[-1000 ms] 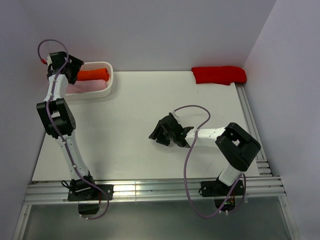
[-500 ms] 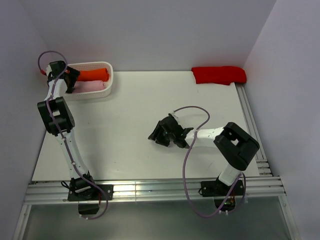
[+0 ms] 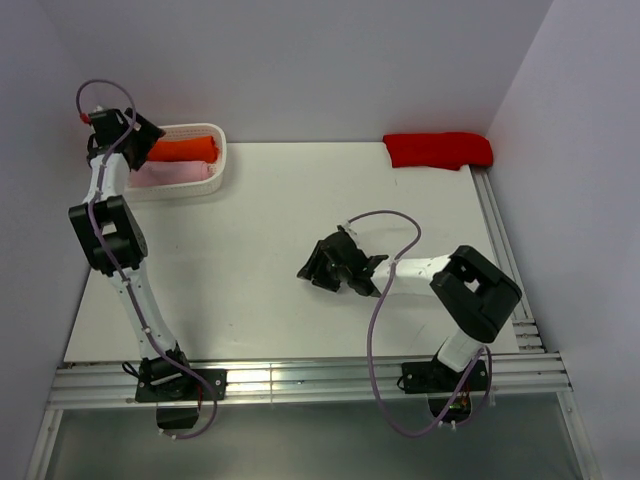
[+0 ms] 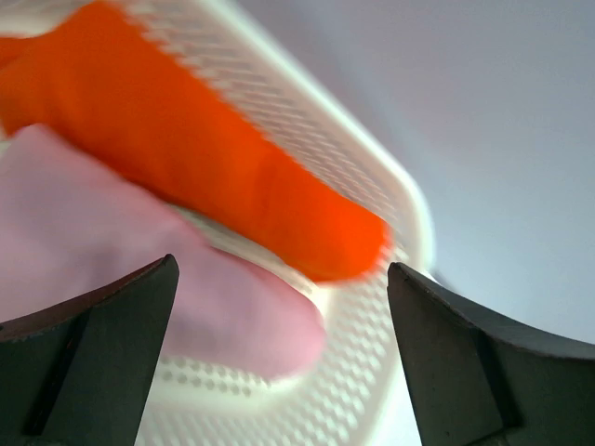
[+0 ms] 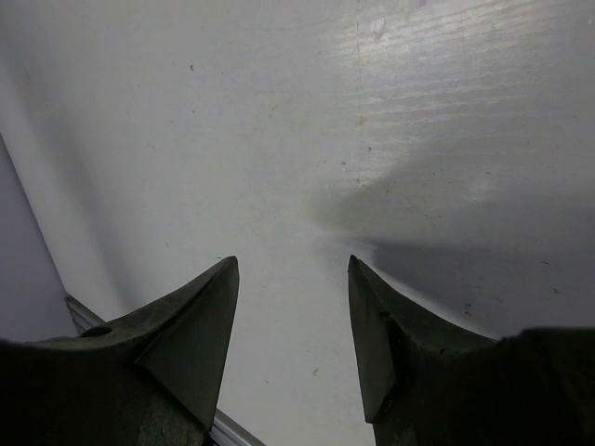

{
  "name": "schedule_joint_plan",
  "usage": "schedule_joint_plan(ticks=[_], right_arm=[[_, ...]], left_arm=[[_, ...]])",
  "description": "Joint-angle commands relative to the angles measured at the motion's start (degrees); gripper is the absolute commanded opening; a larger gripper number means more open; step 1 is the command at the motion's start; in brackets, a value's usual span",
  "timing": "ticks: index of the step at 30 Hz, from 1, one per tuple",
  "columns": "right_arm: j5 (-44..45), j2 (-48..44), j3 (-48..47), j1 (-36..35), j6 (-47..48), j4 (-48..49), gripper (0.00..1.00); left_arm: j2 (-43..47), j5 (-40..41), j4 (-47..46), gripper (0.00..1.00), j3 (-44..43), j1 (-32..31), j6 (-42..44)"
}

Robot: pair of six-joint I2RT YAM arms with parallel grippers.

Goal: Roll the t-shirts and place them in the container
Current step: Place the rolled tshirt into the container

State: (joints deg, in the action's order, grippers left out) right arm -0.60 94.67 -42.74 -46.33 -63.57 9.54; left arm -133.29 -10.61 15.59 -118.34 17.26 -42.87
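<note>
Pink t-shirt lay bundled beside the orange bundle in the white basket; red bundle sat far right on the worktop. Your left claw hung spread above them, right claw parted, empty.

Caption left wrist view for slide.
Open left tool above white perforated plastic basket holding rolled orange cloth t-shirt beside light pink cloth t-shirt.

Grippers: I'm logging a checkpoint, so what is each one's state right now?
Left gripper: open, empty, facing the pink t-shirt in the basket.
Right gripper: open, empty, above the table.
</note>
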Motion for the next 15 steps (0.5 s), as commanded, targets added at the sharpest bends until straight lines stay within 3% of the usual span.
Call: schedule_joint_plan(ticks=[1, 4, 5, 8, 12, 15], right_arm=[[4.1, -5.8, -2.0, 0.4, 2.3, -1.1, 0.58], [8.0, -10.2, -2.5, 0.4, 3.7, -3.2, 0.59], [8.9, -11.4, -2.6, 0.4, 4.0, -3.8, 0.59], [13.1, -17.2, -2.3, 0.4, 5.3, -5.8, 0.59], [18.3, -26.1, -2.3, 0.4, 7.0, -10.8, 0.6], [21.4, -32.4, -0.5, 0.5, 7.4, -12.2, 0.61]], left_arm=[[13.7, -14.3, -5.4, 0.99, 0.7, -0.6, 10.7], [20.5, -23.8, -0.9, 0.99, 4.9, -0.6, 20.0], [22.5, -31.2, 1.7, 0.99, 7.1, -0.6, 22.5], [31.8, -40.3, 8.6, 0.99, 17.8, -0.9, 33.4], [45.5, -42.4, 17.7, 0.99, 29.6, -4.5, 51.3], [54.4, -41.9, 20.5, 0.99, 39.2, -7.2, 55.9]])
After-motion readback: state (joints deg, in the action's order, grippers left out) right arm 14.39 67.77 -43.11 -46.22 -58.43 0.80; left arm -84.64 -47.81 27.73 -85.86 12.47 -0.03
